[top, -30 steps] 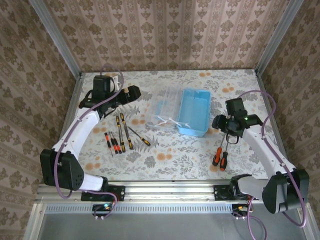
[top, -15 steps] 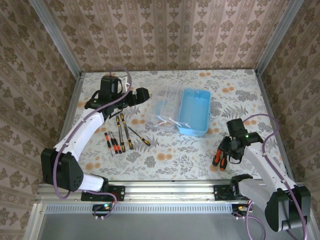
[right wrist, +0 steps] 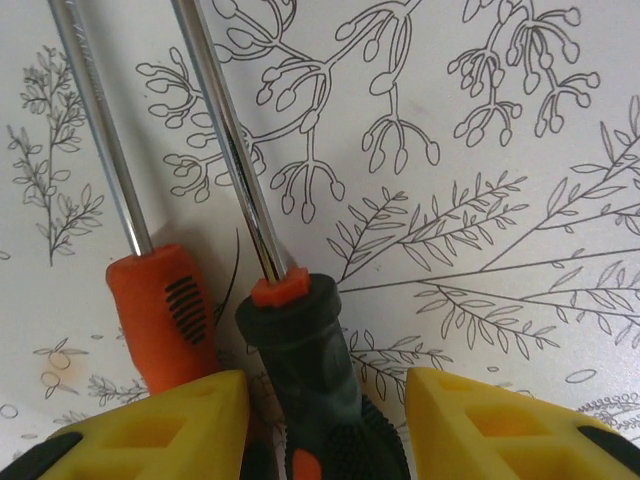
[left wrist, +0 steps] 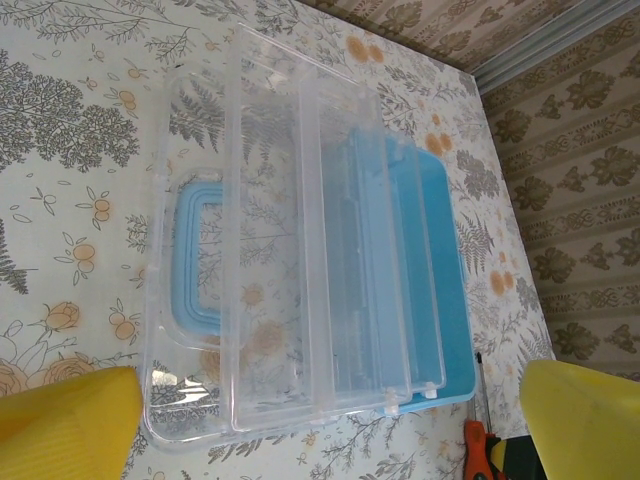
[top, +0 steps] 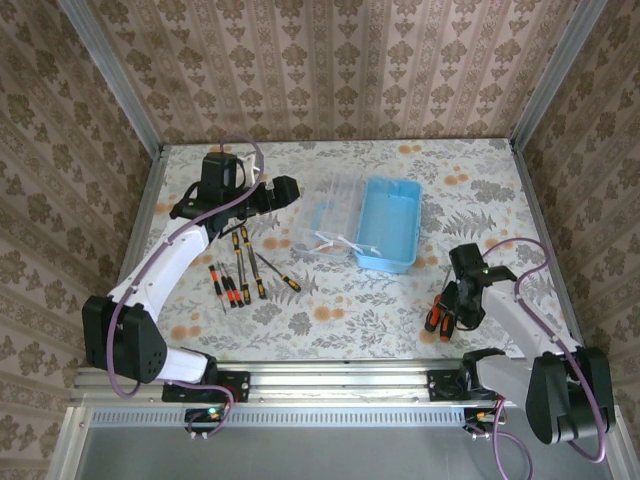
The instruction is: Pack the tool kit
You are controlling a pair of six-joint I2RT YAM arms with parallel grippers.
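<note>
One light-blue translucent plastic case [top: 388,225] is lying open on the table, with its clear lid [left wrist: 270,250] flopping left. Two steel-shafted screwdrivers [top: 438,315] are lying right of the case and several more [top: 235,275] are lying left of it. The right claw [right wrist: 325,390] is sitting half-closed around the ribbed black handle [right wrist: 310,340], can't tell if it is gripping; the left claw [top: 283,190] is hanging wide open and empty, left of the case.

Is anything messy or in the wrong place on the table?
Nothing looks broken or spilled. The blue case lies open and looks empty, while a bunch of screwdrivers lies out on the table to its left, one stray slanting away, and two bigger ones off to its right.
</note>
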